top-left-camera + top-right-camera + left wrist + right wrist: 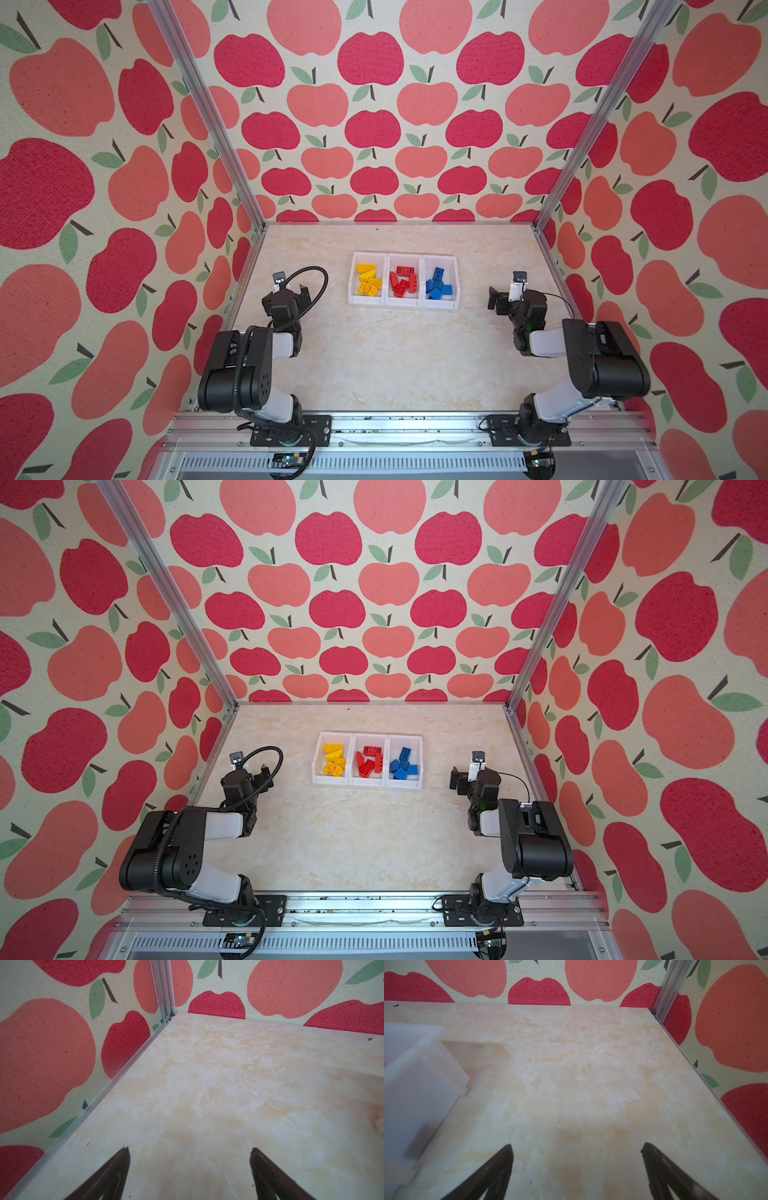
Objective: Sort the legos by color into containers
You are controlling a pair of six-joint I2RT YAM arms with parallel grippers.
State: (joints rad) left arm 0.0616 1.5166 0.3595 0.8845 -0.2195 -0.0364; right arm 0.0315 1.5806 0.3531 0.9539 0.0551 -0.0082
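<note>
1. Left gripper (189, 1149) and right gripper (576, 1145): jaws wide, empty, parked either side of containers (404, 304).
2. Legos (402, 281) all binned: yellow, red, blue, one colour per bin.
3. Sort looks done; no next pick needed.

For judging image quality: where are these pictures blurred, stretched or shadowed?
In both top views the wide lens stretches the apple wallpaper near the edges, while the lego bricks stay clear; in the right wrist view the white bin is blurred; in the left wrist view the pincer fingertips look soft.
</note>
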